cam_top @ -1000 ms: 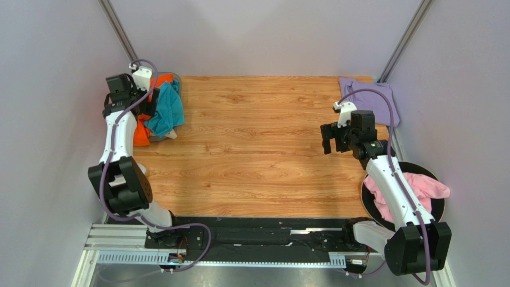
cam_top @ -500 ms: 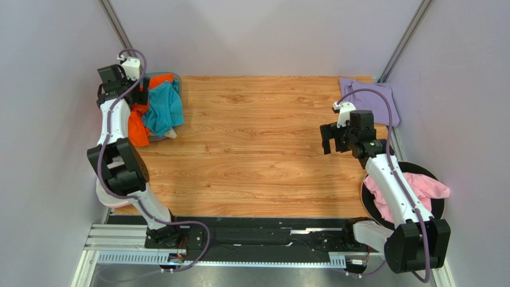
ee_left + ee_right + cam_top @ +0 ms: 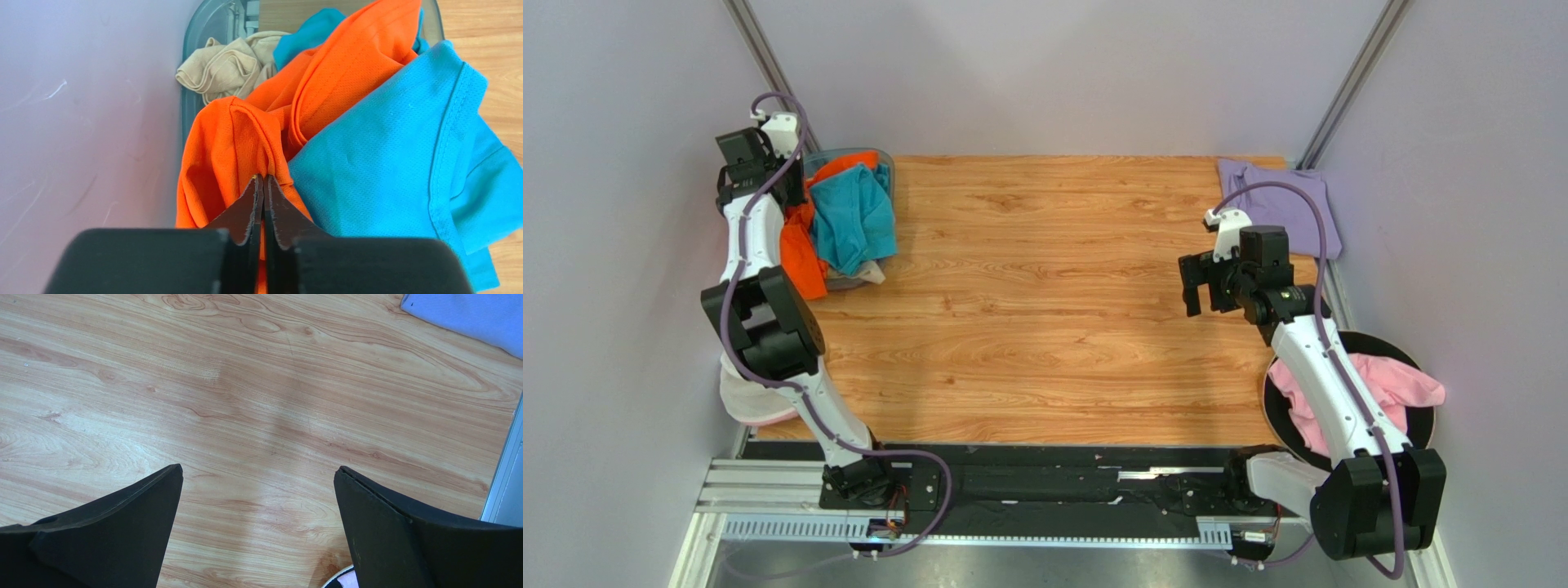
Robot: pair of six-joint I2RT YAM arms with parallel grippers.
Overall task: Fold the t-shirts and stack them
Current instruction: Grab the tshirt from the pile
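Observation:
A crumpled pile of t-shirts fills a grey bin at the table's back left. The bright orange one lies on the wall side, a teal one beside it and a tan one behind. My left gripper is shut on a raised fold of the orange t-shirt. A lavender t-shirt lies flat at the back right corner. A pink t-shirt sits on a black round tray. My right gripper hangs open over bare wood, holding nothing.
The purple wall runs right along the bin's left side. A white mesh pouch lies at the table's left edge behind the left arm. A metal rail borders the table on the right.
My left arm has swung back and left over the bin, and its jaws have shut on the orange t-shirt. The right arm has not moved.

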